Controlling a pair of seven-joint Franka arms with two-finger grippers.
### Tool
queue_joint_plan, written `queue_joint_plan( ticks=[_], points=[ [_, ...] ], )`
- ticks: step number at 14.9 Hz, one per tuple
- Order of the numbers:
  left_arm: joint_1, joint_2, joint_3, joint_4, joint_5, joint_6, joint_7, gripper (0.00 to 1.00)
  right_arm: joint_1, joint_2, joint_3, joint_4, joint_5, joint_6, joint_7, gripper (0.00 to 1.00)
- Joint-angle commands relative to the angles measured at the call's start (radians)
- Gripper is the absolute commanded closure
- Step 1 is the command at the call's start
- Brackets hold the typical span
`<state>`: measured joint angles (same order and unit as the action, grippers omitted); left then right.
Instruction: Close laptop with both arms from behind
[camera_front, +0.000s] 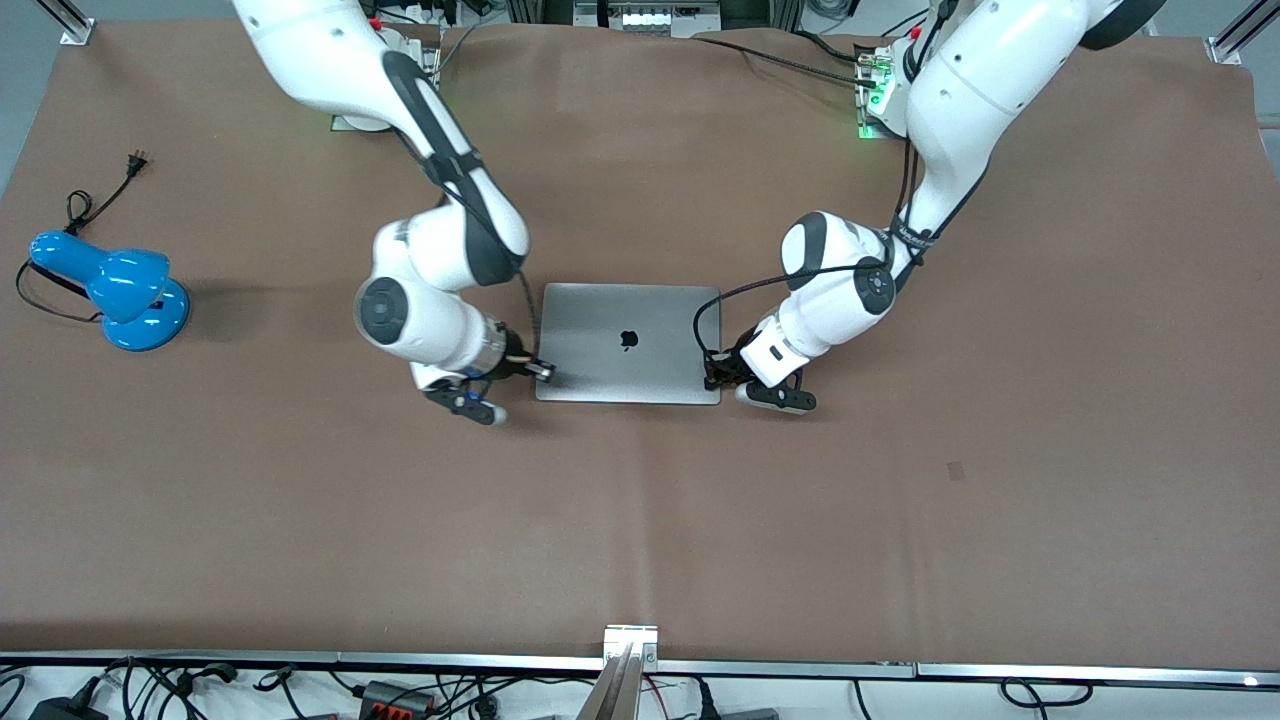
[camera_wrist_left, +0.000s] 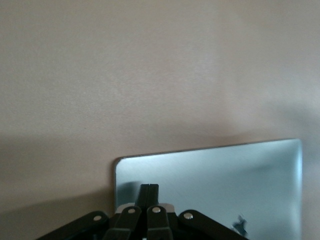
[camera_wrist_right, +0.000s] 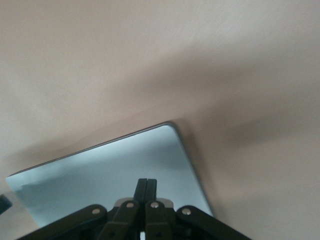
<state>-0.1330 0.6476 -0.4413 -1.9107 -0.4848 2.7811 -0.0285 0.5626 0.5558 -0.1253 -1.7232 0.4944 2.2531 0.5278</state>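
Note:
The grey-silver laptop (camera_front: 628, 345) lies closed and flat in the middle of the table, its dark apple logo facing up. My right gripper (camera_front: 545, 372) is shut and empty, with its tips in the air above the lid's corner nearest the front camera, toward the right arm's end. My left gripper (camera_front: 712, 380) is shut and empty, on the lid's matching corner toward the left arm's end. In the left wrist view the shut gripper (camera_wrist_left: 149, 187) points over the lid (camera_wrist_left: 225, 175). In the right wrist view the shut gripper (camera_wrist_right: 146, 182) lies over the lid (camera_wrist_right: 115, 165).
A blue desk lamp (camera_front: 120, 290) with a black cord and plug (camera_front: 135, 160) lies toward the right arm's end of the table. A brown mat (camera_front: 640, 520) covers the table. A metal rail (camera_front: 630, 640) marks the edge nearest the front camera.

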Motion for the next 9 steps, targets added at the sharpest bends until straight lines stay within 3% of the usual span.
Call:
queue_joint_plan(
  ticks=[1, 5, 7, 9],
  points=[
    [0.001, -0.124, 0.048, -0.008, 0.078, -0.179, 0.010, 0.99, 0.000, -0.092, -0.046, -0.016, -0.083, -0.119, -0.070, 1.00],
    [0.035, -0.192, 0.075, 0.022, 0.295, -0.351, 0.010, 0.99, -0.015, -0.204, -0.195, 0.023, -0.099, -0.372, -0.225, 1.00],
    [0.064, -0.209, 0.075, 0.082, 0.440, -0.518, 0.009, 0.99, -0.027, -0.197, -0.282, 0.147, -0.100, -0.580, -0.268, 1.00],
    [0.078, -0.212, 0.072, 0.165, 0.544, -0.694, 0.007, 0.99, -0.056, -0.197, -0.315, 0.236, -0.144, -0.687, -0.319, 1.00]
  ],
)
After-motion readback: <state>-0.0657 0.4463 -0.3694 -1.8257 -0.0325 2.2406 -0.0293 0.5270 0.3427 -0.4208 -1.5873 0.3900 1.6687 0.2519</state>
